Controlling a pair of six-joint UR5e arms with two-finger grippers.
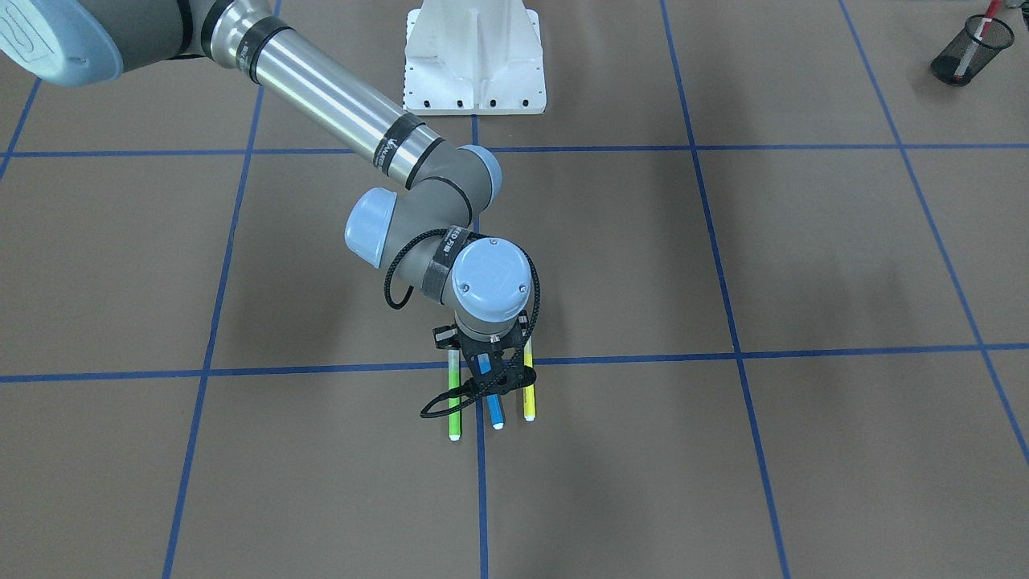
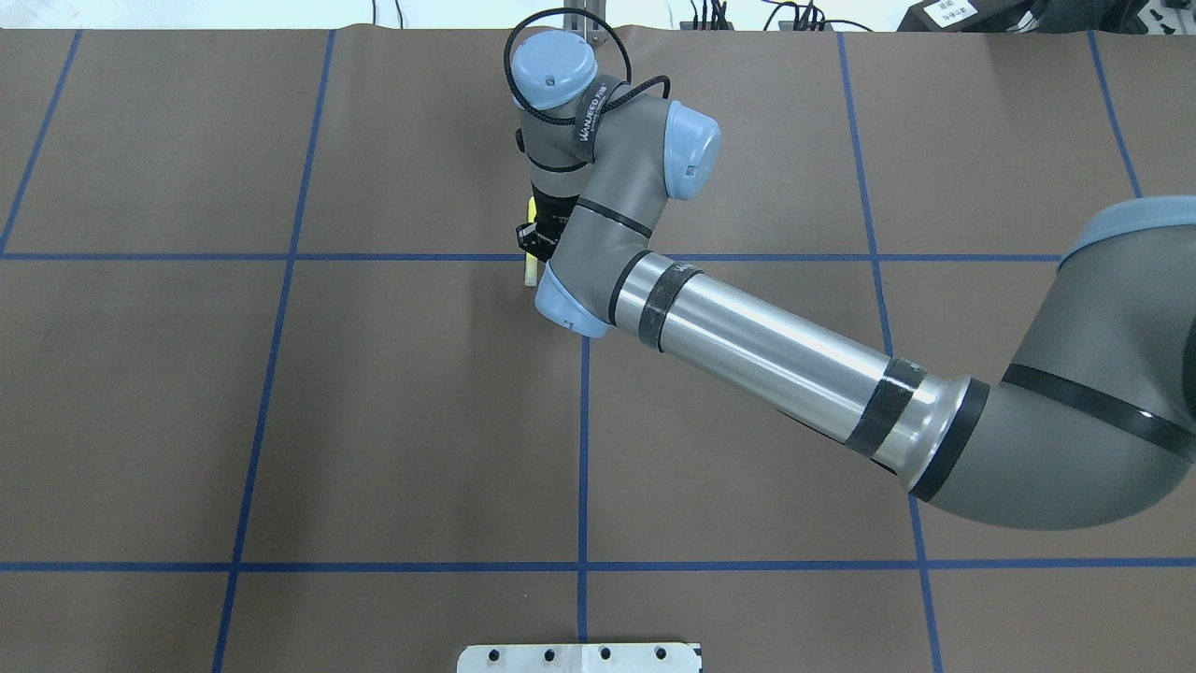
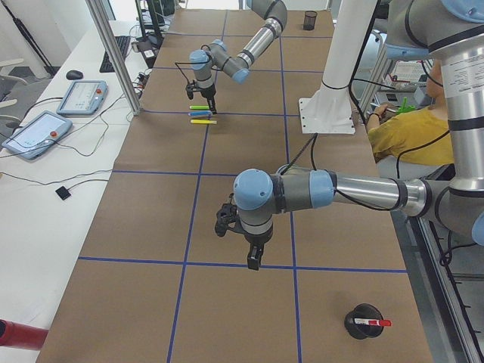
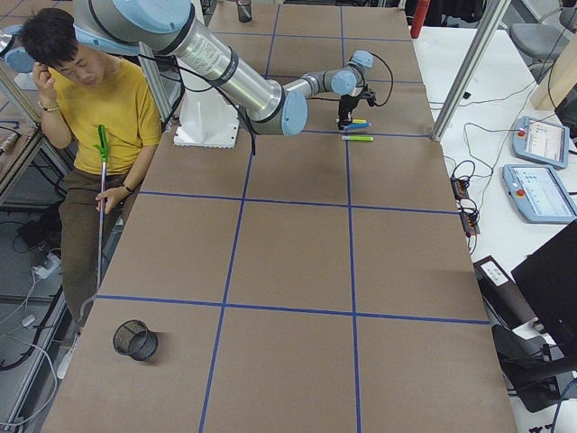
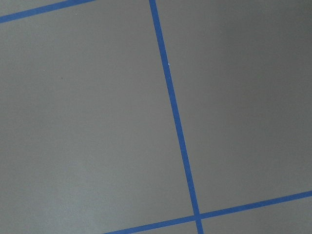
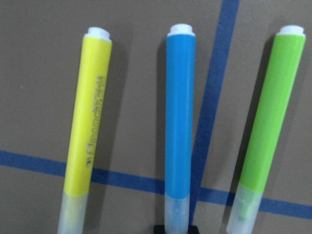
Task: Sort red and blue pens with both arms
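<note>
The blue pen [image 1: 494, 414] is held in my right gripper, between a green marker [image 1: 454, 410] and a yellow marker [image 1: 529, 394]. In the right wrist view the blue pen [image 6: 179, 122] is held roughly parallel to both. My right gripper [image 1: 489, 384] points down and is closed on the blue pen's capped half, with a finger on either side. The red pen [image 1: 987, 16] stands in a black mesh cup [image 1: 969, 50] on my left side. My left gripper [image 3: 255, 261] hangs over bare table; I cannot tell whether it is open or shut, and its wrist view shows only table.
The white pedestal base [image 1: 474, 56] stands at the table's middle edge. A second black mesh cup [image 4: 135, 340] sits on my right side. A seated person in a yellow shirt [image 4: 90, 99] holds a green-tipped stick beside the table. Blue tape lines grid the surface.
</note>
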